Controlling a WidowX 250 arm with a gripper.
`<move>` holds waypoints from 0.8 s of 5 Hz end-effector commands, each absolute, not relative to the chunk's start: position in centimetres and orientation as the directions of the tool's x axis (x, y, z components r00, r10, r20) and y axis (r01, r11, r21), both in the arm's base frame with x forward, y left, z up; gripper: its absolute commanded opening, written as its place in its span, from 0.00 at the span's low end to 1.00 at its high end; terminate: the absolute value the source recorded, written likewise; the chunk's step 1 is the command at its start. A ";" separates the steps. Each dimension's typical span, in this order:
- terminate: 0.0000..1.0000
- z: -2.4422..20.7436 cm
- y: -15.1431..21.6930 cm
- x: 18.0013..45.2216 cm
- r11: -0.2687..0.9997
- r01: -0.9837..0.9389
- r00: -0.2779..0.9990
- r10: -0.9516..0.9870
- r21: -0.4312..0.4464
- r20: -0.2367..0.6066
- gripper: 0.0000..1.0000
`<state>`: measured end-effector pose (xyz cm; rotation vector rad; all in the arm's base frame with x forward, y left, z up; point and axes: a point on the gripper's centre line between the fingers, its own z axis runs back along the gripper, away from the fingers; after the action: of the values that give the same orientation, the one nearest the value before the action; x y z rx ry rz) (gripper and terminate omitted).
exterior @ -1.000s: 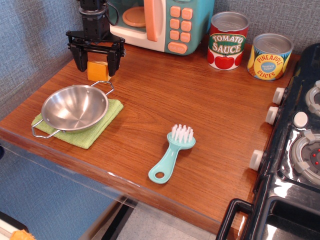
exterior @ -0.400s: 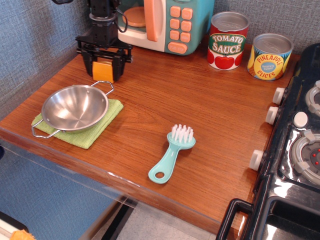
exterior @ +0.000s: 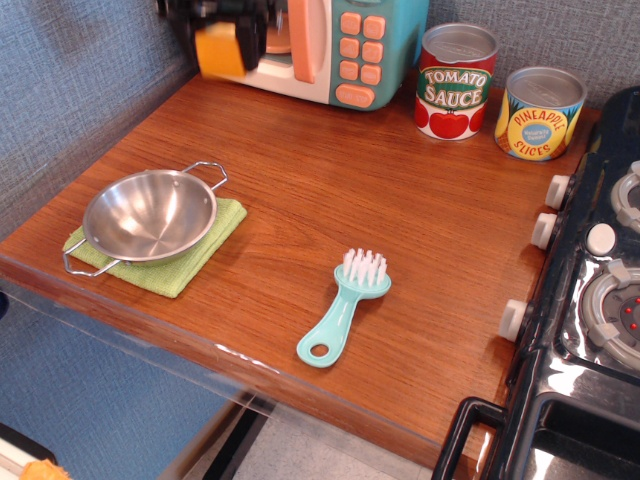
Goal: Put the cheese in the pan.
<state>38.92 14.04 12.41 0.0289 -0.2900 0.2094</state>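
Change since earlier frames: end effector, previously low over the counter behind the pan with the cheese between its fingers, now raised to the upper left edge of view, cheese lifted clear of the counter with it. End effector: largely cropped and blurred; dark fingers flank the orange block on both sides, so judged clenched on the cheese. Cheese: airborne, in front of the toy microwave, well apart from the pan. Pan: shiny steel, empty, seated on a green cloth at the counter's front left, one wire handle toward the back, one toward the front edge. Other items, untouched: teal brush mid-counter; tomato sauce can and pineapple slices can at the back right; toy stove at right. Task status: pickup and lift judged complete; remaining are the carry forward to above the pan, the descent, and the release into the bowl.
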 end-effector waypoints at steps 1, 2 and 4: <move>0.00 15.6 12.2 30.1 0.987 -0.156 0.955 0.157 -0.023 0.251 0.00; 0.00 12.3 12.2 25.2 0.988 -0.152 0.974 0.154 -0.024 0.167 0.00; 0.00 8.4 11.7 23.5 0.991 -0.119 0.989 0.113 0.056 0.097 0.00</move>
<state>23.92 10.87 6.99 0.0529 -0.0690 0.1134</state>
